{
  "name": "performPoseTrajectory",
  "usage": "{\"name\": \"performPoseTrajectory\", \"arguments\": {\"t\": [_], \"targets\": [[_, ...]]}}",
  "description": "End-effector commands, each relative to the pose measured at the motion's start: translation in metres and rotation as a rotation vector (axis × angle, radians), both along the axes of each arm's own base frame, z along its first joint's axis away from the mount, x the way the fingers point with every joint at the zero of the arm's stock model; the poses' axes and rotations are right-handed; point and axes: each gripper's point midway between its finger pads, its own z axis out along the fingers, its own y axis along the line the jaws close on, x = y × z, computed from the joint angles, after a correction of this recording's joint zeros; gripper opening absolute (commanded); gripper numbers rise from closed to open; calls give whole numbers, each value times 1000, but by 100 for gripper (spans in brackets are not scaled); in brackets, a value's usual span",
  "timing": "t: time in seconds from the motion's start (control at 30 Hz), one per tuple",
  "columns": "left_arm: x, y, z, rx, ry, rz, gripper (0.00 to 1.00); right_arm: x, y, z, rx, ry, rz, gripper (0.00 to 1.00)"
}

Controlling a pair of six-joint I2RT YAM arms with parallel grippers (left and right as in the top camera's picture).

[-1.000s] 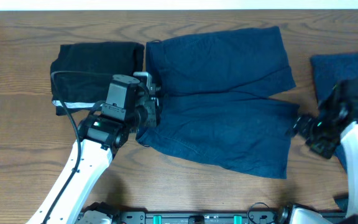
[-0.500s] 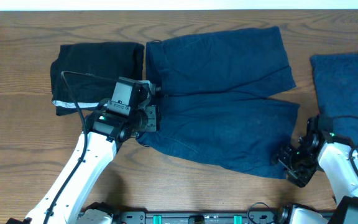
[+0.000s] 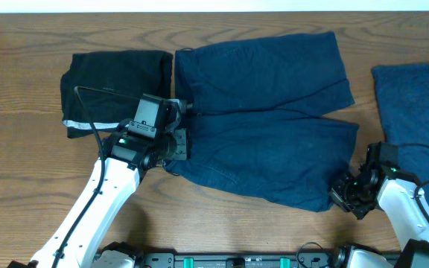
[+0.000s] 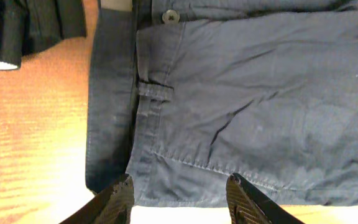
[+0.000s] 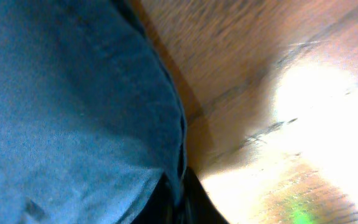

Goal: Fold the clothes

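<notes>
Navy-blue shorts (image 3: 267, 112) lie spread flat mid-table, waist to the left and two legs to the right. My left gripper (image 3: 176, 147) is at the waistband's near corner. In the left wrist view it (image 4: 180, 198) stands open, its fingertips (image 4: 120, 198) straddling the cloth edge of the shorts (image 4: 247, 93). My right gripper (image 3: 340, 199) is at the near leg's hem corner. The right wrist view shows it (image 5: 179, 200) shut on the hem of the shorts (image 5: 73, 93). A folded black piece (image 3: 114, 78) with a white edge strip lies at the left.
Another navy piece (image 3: 415, 97) lies flat at the table's right edge, just beyond my right arm. The black piece (image 4: 23, 25) shows at the top left of the left wrist view. Bare wood table (image 3: 21, 171) surrounds the garments.
My right arm came down toward the table's front to the near leg's hem corner and its jaws closed on the cloth. My left gripper shifted slightly along the waistband and stayed open.
</notes>
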Motion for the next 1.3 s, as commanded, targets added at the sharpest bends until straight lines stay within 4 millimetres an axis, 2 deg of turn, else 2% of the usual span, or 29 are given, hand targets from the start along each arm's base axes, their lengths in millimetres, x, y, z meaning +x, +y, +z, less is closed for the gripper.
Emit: {"name": "performPoseTrajectory", "arguments": {"t": [0.0,0.1,0.2,0.37,0.43,0.63,0.8,1.0,1.07,1.2,1.27], "targets": [[-9,7,-8,28,47,12,51,-13,6,-10,16,44,7,1],[-25,12,-17,46,122,29,52,-13,6,-10,15,42,18,1],[-43,18,-31,56,208,78,58,-13,6,-10,15,42,18,1],[-71,23,-59,43,336,168,61,-13,6,-10,15,42,18,1],[-77,25,-70,38,359,212,72,-13,6,-10,15,42,18,1],[-68,22,-93,-20,305,287,73,-13,6,-10,15,42,18,1],[-55,18,-99,-72,254,338,73,-13,6,-10,15,42,18,1],[-51,31,-117,1,273,426,73,-13,6,-10,15,42,18,1],[-52,32,-124,11,292,427,64,-13,6,-10,15,42,18,1],[-54,30,-133,15,322,424,22,-13,6,-10,15,40,20,1],[-54,29,-132,12,321,422,13,-12,5,-10,14,34,29,1]]}}
